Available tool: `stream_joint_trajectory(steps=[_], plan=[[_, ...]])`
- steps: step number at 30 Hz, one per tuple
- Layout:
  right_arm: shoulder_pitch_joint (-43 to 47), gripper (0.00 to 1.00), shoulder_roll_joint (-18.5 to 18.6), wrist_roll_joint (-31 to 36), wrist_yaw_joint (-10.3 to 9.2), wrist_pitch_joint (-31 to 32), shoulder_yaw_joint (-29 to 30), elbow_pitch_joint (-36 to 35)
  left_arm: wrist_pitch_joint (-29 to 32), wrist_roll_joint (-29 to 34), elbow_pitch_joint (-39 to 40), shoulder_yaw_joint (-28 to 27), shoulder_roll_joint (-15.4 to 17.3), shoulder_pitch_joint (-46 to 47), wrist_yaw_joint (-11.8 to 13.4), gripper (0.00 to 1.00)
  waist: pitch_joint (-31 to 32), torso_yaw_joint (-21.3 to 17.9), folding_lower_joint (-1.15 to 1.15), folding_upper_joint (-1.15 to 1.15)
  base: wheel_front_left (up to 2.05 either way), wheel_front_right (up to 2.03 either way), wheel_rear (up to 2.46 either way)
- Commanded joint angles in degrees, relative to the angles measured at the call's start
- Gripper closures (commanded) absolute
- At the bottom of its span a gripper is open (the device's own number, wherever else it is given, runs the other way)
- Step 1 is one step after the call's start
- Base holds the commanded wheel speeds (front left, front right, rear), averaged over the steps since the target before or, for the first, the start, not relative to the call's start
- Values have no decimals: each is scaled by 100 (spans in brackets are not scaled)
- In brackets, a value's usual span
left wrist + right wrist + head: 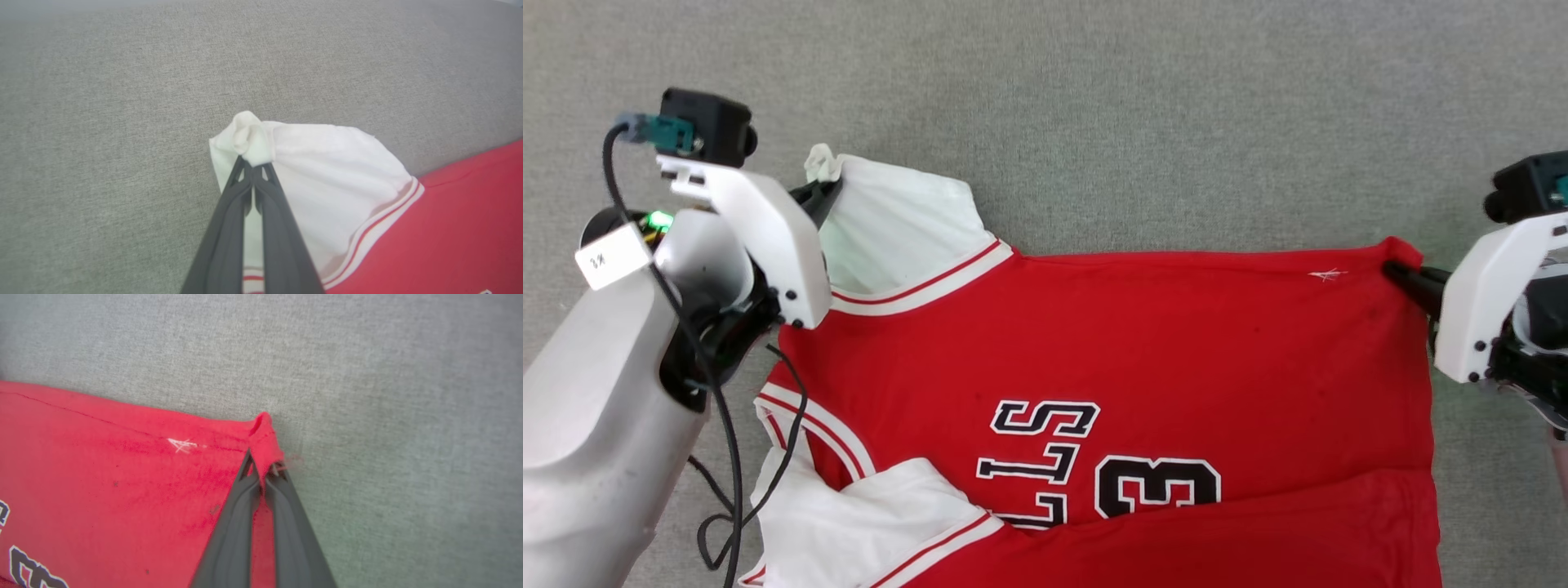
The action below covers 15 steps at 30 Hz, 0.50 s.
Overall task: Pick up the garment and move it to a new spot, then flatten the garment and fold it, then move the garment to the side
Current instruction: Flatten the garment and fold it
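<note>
Your grey counter (1094,98) carries the garment (1176,343) spread wide and face up, letters and "3" showing; no counter edge is clear enough to place it by. It lies mostly flat, so the move and the flattening look done. The near long side seems already turned over the front in a red band (1258,523), so the folding looks begun. The far side is still unfolded, and the shift to the side remains. Your left gripper (827,196) is pressed together on the tip of the far white sleeve (890,229). Your right gripper (1392,269) pinches the far hem corner (1401,249). That reads as ready to fold the far edge.
</note>
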<state>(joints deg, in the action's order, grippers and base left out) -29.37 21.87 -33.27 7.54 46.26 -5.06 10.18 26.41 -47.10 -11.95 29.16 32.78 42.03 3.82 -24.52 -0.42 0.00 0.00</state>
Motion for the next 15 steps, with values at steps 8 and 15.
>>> stream_joint_trajectory(steps=[8, 15], plan=[[792, 100, -197, 149, -10, -495, 412, -471, -575, -166, 390, -300, 229, -1010, 247, 100, 621, 7, 0, 0, 0, 0, 0], [1759, 100, -576, 271, -9, -740, 602, -631, -928, -351, 806, -378, 264, -2260, 559, 100, 1070, 63, 0, 0, 0, 0, 0]])
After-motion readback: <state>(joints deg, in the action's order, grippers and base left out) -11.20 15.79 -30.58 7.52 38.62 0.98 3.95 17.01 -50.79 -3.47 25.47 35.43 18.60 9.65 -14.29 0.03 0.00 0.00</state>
